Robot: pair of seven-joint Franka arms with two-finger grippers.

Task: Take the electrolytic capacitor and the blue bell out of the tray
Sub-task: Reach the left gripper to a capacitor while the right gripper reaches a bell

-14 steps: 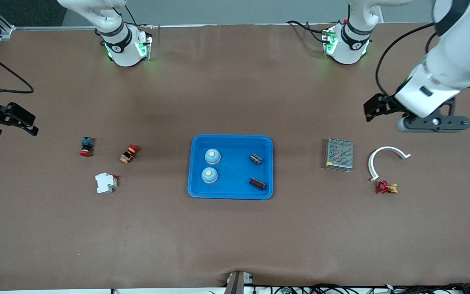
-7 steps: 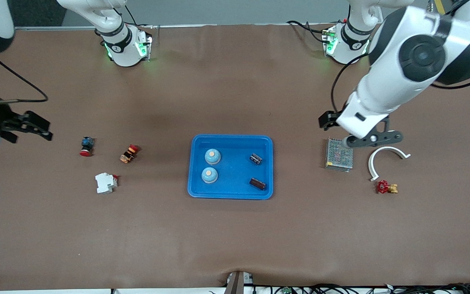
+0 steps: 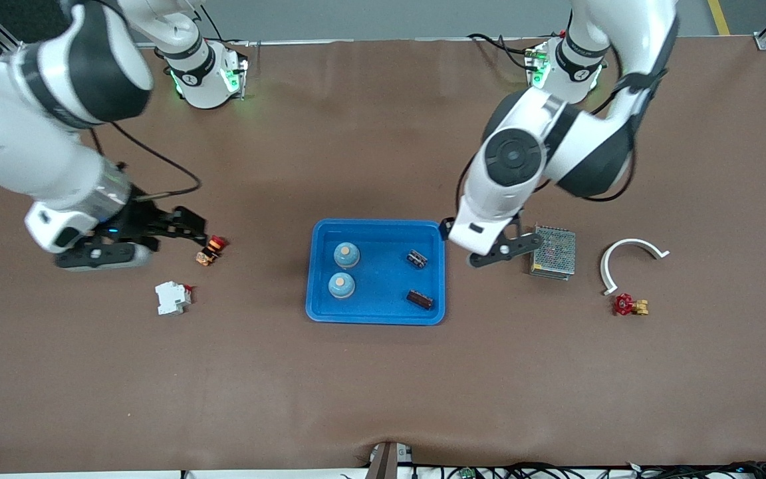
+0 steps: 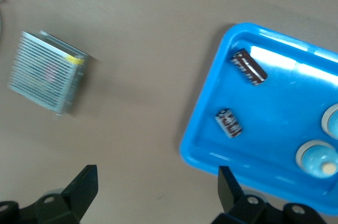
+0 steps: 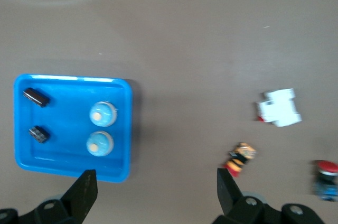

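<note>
A blue tray [image 3: 376, 229] sits mid-table. In it are two light-blue bells [image 3: 346, 254] [image 3: 341, 285] toward the right arm's end and two dark capacitors [image 3: 417, 259] [image 3: 419, 299] toward the left arm's end. My left gripper [image 3: 448, 228] is open and empty, in the air over the tray's edge beside the metal box; its wrist view [image 4: 157, 187] shows both capacitors [image 4: 248, 66] [image 4: 229, 122]. My right gripper [image 3: 191, 226] is open and empty, over the table by the small orange-red button; its wrist view [image 5: 156, 187] shows the tray [image 5: 127, 129] and bells [image 5: 102, 113].
A metal mesh box [image 3: 552, 251], a white curved clip [image 3: 629, 256] and a red valve [image 3: 629, 305] lie toward the left arm's end. A white breaker [image 3: 172, 297] and an orange-red button [image 3: 210, 250] lie toward the right arm's end; a red-blue button [image 5: 325, 179] shows in the right wrist view.
Both arms have swung in from the table's ends toward the tray. The left gripper passed over the metal box to the tray's edge. Things on the table have not moved.
</note>
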